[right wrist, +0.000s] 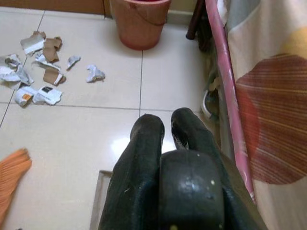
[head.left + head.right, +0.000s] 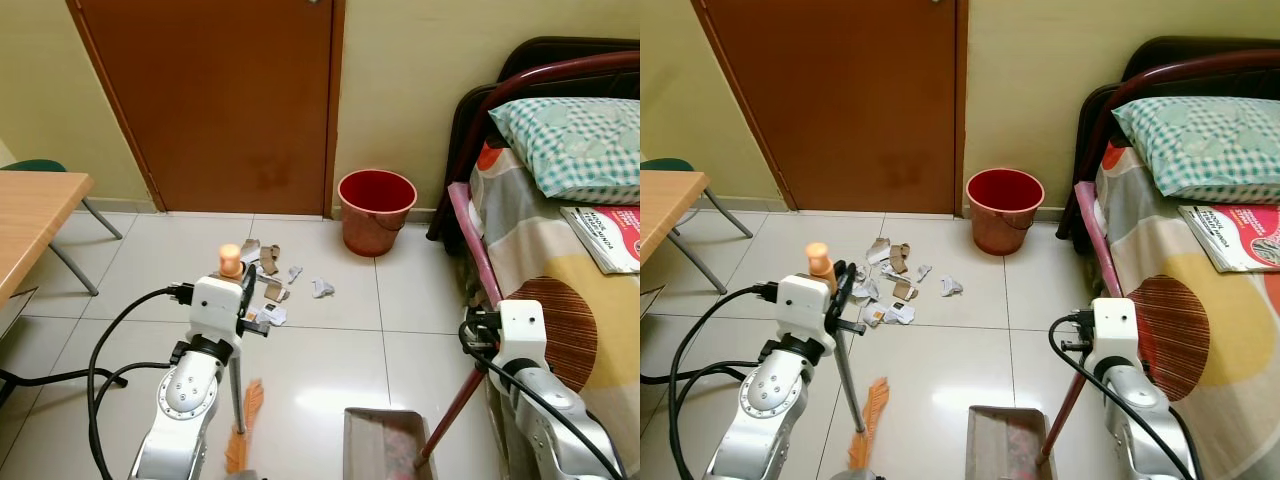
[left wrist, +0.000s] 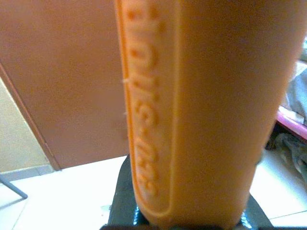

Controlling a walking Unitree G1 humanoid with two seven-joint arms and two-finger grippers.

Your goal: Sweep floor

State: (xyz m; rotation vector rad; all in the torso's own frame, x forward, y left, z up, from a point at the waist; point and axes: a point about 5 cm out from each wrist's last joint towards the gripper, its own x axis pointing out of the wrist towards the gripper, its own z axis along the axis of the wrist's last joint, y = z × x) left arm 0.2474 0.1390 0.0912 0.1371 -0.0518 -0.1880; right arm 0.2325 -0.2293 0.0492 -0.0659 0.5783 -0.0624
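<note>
My left gripper [image 2: 844,292] is shut on a broom's metal pole [image 2: 848,385], just under its orange grip [image 2: 230,259]. That orange grip [image 3: 192,110] sits very close in the left wrist view. The orange bristles [image 2: 244,425] rest on the tiles below. Torn paper and cardboard scraps [image 2: 272,283] lie on the floor ahead of the broom. My right gripper [image 1: 167,125] is shut on the dark red handle [image 2: 448,415] of a grey dustpan [image 2: 384,446], which stands on the floor beside the bed.
A red bucket [image 2: 377,210] stands against the wall by the brown door [image 2: 220,100]. A bed [image 2: 590,300] with a pillow and magazine runs along the right. A wooden table [image 2: 30,215] and a green chair [image 2: 35,167] are at the left.
</note>
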